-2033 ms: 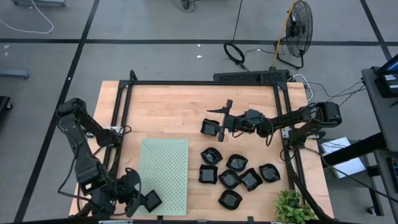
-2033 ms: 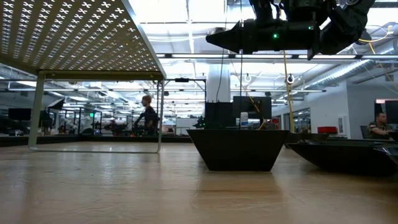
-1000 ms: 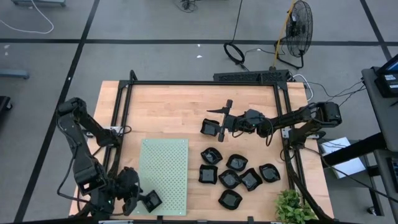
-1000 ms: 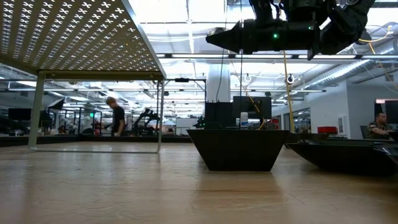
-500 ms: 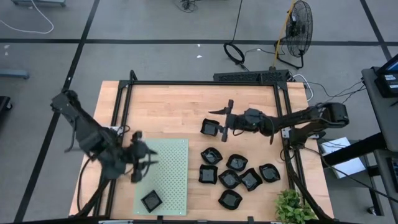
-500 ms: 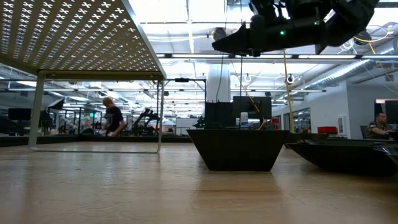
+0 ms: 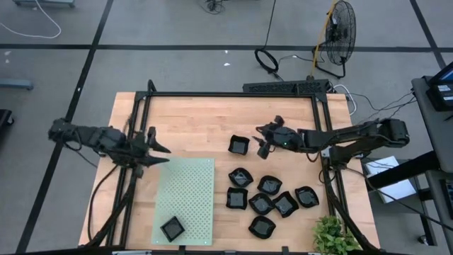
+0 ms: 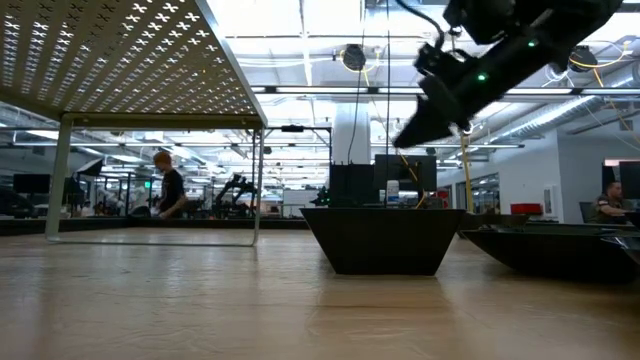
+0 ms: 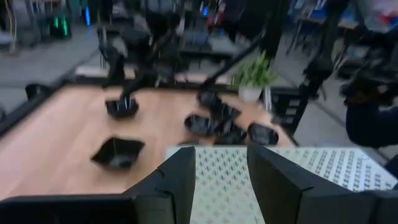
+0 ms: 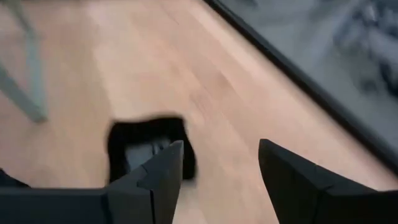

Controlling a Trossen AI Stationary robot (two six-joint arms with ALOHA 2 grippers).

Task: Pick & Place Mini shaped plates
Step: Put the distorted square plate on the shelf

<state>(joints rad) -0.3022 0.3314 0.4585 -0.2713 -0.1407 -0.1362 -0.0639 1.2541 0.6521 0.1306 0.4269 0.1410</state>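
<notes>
Though blurred, right gripper gapes empty beside square plate; left gripper open at corner of raised rack.

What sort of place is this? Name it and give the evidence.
Probably an open-plan robotics lab or workshop. The wooden table stands in a black frame on grey floor with cables and a floor fan; the low view shows rows of workstations, ceiling strip lighting and a person walking.
</notes>
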